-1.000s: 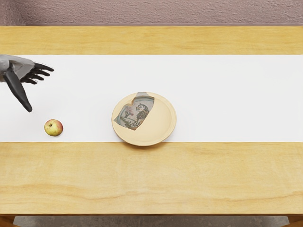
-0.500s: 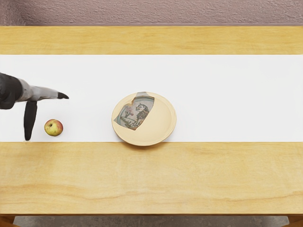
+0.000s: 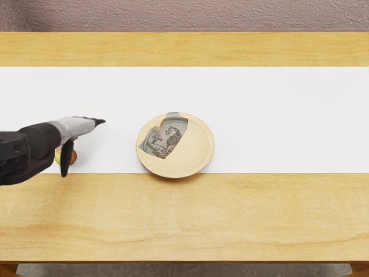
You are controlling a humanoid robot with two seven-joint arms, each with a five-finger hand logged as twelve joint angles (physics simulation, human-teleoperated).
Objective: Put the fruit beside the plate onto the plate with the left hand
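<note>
A cream plate [image 3: 196,151] with a painted picture on its left part lies on the white runner near the table's middle. To its left, a small red-yellow apple [image 3: 58,156] is almost wholly covered by my left hand [image 3: 74,138]. That hand comes in from the left edge and hovers right over the apple. Its fingers [image 3: 86,123] stretch out toward the plate and its thumb [image 3: 67,164] points down in front of the apple. The hand is open, and I cannot tell if it touches the fruit. The right hand is out of sight.
A white runner [image 3: 259,104] crosses the wooden table [image 3: 184,219] from left to right. Behind the table runs a rough purple-grey wall [image 3: 184,14].
The left hand has come down and rightward from the far left edge to sit over the apple, which is now mostly hidden. The plate and apple have not moved.
</note>
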